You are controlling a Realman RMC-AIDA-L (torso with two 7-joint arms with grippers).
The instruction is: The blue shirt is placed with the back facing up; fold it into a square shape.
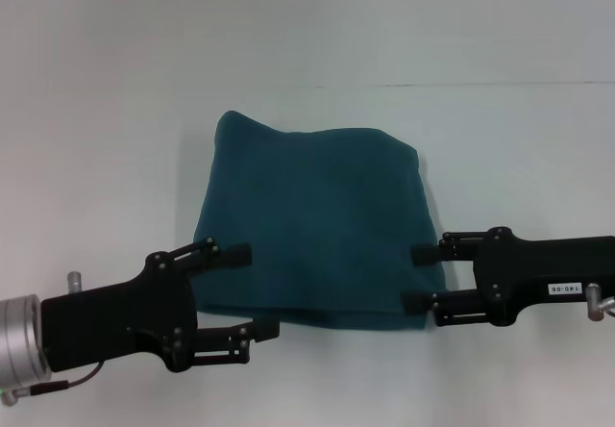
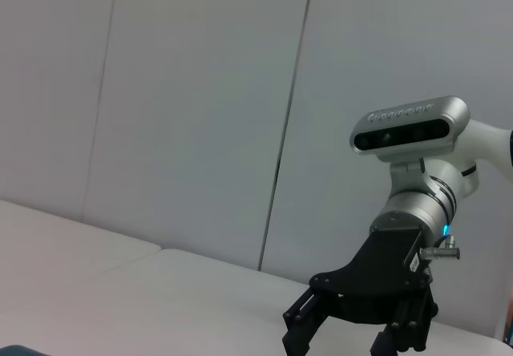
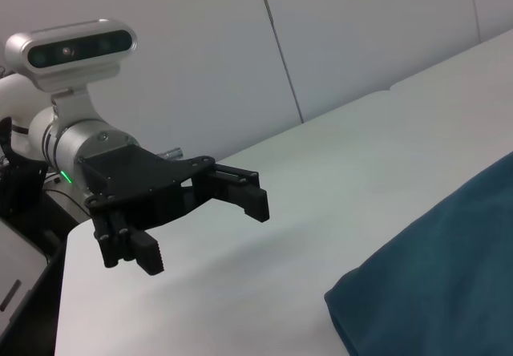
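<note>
Spread fingers [image 1: 252, 254] flanking folded blue shirt [image 1: 312, 220], none gripping

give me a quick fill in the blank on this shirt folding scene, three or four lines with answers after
1. The blue shirt lies folded on the ____ table.
2. Both tools have their fingers ____.
3. The left tool sits at the shirt's near ____ corner.
4. No ____ shows on the shirt's upper side.

Missing words: white; open; left; lettering
</note>
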